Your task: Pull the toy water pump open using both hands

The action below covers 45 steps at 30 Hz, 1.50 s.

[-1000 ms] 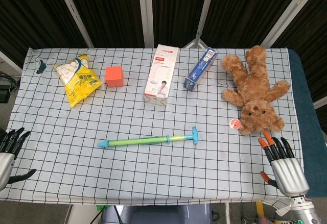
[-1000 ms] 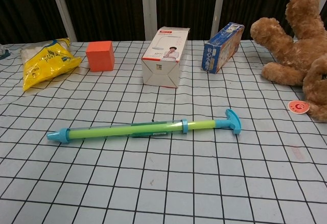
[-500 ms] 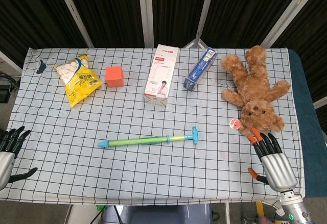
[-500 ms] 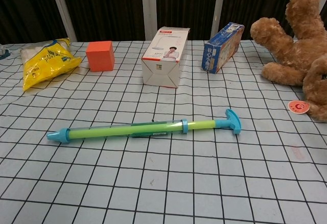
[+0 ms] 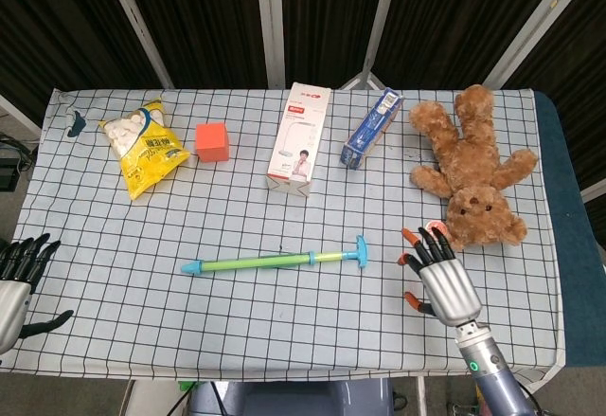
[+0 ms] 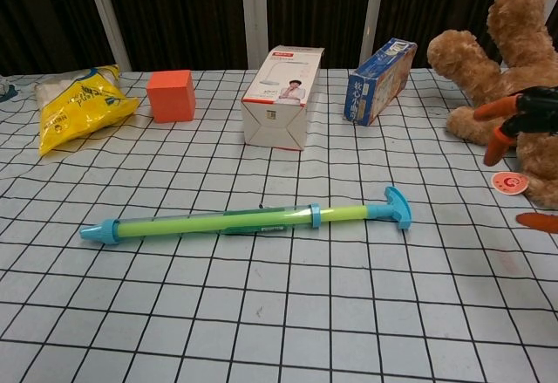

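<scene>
The toy water pump (image 5: 275, 262) (image 6: 248, 222) lies flat on the checked tablecloth, a green tube with a blue nozzle at its left end and a blue T-handle (image 5: 361, 251) (image 6: 398, 208) at its right. My right hand (image 5: 438, 277) (image 6: 523, 121) hovers to the right of the handle, fingers spread, holding nothing; only its orange fingertips show in the chest view. At the table's lower left edge my left hand (image 5: 19, 279) stays open, far from the nozzle.
A brown teddy bear (image 5: 471, 170) lies at the right with a round red tag (image 6: 509, 182) beside it. Along the back stand a blue box (image 5: 370, 129), a white carton (image 5: 300, 139), an orange cube (image 5: 213, 141) and a yellow snack bag (image 5: 145, 148).
My right hand has moved left and forward from the table's right front corner toward the pump's handle, and its fingertips now show in the chest view. The left hand and pump have not moved.
</scene>
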Each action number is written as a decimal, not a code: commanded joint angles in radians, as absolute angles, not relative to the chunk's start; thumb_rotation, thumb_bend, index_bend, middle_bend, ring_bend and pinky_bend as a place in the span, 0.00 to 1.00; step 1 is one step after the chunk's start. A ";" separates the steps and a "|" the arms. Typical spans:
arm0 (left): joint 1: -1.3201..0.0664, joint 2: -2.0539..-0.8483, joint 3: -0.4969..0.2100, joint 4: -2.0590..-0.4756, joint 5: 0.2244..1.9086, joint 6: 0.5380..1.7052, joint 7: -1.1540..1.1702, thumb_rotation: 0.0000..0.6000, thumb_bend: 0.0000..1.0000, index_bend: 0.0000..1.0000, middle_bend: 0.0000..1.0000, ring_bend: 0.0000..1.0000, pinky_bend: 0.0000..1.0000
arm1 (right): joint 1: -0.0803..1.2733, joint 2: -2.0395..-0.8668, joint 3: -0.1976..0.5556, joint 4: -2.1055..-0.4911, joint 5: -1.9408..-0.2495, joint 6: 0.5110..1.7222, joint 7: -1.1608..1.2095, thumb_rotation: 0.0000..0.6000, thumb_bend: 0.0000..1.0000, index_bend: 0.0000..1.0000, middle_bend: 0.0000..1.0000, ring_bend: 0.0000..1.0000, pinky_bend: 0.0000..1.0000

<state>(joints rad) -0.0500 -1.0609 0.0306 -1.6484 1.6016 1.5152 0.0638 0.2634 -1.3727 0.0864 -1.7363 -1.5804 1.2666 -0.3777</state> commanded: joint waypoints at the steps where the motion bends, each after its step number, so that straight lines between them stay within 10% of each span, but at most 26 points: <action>1: -0.051 -1.061 0.030 -1.649 1.601 1.512 0.062 1.00 0.03 0.00 0.00 0.00 0.00 | 0.306 -1.446 0.109 -1.728 -1.542 1.218 -0.448 1.00 0.25 0.43 0.18 0.02 0.00; 45: -0.067 -1.069 0.022 -1.646 1.579 1.482 0.045 1.00 0.04 0.00 0.00 0.00 0.00 | 0.539 -1.847 0.232 -1.386 -1.223 1.075 -0.673 1.00 0.35 0.45 0.18 0.02 0.00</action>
<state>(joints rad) -0.0668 -1.0685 0.0225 -1.6466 1.5791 1.4816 0.0455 0.5361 -1.8446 0.2323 -1.3888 -1.2255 1.0755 -0.6701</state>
